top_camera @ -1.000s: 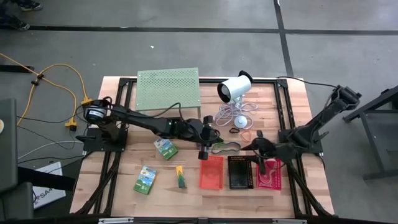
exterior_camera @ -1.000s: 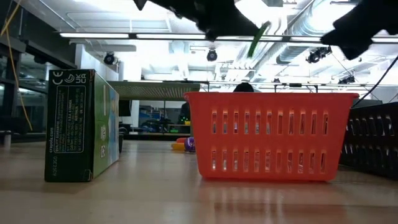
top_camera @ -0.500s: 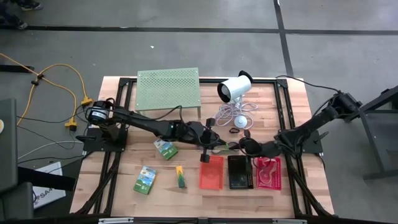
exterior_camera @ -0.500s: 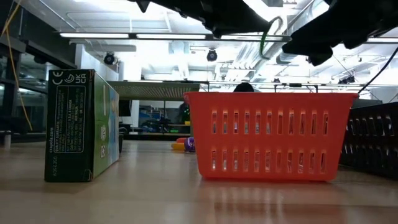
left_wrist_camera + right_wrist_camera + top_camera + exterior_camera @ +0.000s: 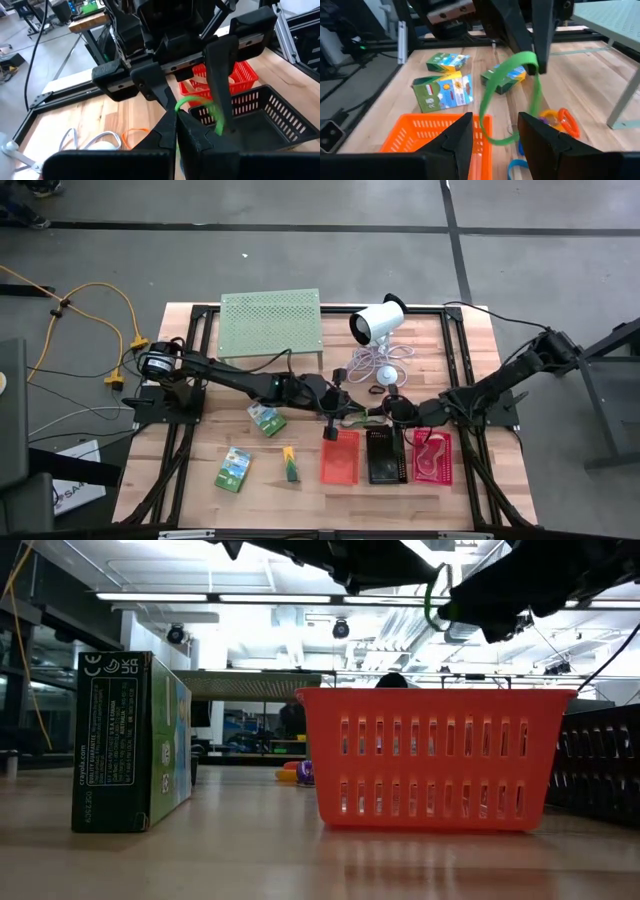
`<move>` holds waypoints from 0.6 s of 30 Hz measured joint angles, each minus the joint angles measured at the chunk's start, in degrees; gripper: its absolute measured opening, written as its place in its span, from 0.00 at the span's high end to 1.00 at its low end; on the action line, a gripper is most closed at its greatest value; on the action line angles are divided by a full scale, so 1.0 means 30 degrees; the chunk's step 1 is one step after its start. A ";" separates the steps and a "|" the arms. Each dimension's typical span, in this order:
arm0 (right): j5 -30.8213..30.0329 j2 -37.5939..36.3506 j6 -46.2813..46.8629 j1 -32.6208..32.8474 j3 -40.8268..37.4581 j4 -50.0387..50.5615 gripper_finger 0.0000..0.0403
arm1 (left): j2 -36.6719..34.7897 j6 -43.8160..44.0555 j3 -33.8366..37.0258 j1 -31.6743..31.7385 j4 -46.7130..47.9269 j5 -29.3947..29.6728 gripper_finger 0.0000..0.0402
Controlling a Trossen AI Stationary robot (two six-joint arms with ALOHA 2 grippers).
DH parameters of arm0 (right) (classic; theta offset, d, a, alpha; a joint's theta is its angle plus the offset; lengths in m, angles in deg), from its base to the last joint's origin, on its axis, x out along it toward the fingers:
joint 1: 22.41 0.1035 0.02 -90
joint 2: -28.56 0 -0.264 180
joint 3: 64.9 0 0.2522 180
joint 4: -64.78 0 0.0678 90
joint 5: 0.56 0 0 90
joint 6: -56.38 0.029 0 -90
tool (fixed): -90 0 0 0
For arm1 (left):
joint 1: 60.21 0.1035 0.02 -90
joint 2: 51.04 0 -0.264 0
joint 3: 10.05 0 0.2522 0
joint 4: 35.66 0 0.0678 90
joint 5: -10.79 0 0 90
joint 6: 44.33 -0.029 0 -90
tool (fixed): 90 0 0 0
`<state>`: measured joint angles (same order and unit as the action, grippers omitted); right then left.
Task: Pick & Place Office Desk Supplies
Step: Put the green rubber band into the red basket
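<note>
Read on the high view as a clock face, with 6 o'clock the near edge. The near strip holds 2 small flat green packs (image 5: 233, 469) toward 7 o'clock, printed card boxes with crisp corners, 1 of which stands on edge in the low view. At about 5 o'clock sit 3 small baskets in a row: the red basket (image 5: 325, 465), the black basket (image 5: 371, 470) and the pink basket (image 5: 447, 470), all slotted or meshed rectangular tubs that look rigid and light. Just beyond their far rims, the right gripper (image 5: 392, 410) has swung in over the last second from above the pink basket toward 9 o'clock and now faces the left gripper (image 5: 345, 412) over the gap between the red and black baskets. The left gripper's fingers are pressed together, pinching the green loop (image 5: 512, 95), a thin, floppy, smooth band that hangs open as a ring. The right gripper's fingers stand spread, with the loop just ahead between them but not yet gripped. I judge this to be a handover forming, so the loop can travel on to a basket on the right side. A third pack (image 5: 266, 418) lies at 9 o'clock of the grippers. Farther, toward 12 o'clock, loose coloured loops (image 5: 562, 121) lie on the wood, then the white cylinder device (image 5: 378, 321) and the pale-green perforated stand (image 5: 270, 323).
</note>
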<state>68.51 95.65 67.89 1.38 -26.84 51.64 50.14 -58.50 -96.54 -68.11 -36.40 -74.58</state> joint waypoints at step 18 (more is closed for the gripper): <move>0.1101 -0.0001 -0.0438 -0.0450 0.0000 -0.1274 0.64 | -0.0015 -0.0009 0.0000 0.0000 -0.0257 0.0060 1.00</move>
<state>71.81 95.65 66.57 0.03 -26.84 47.82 50.10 -58.53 -96.54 -68.11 -37.17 -74.41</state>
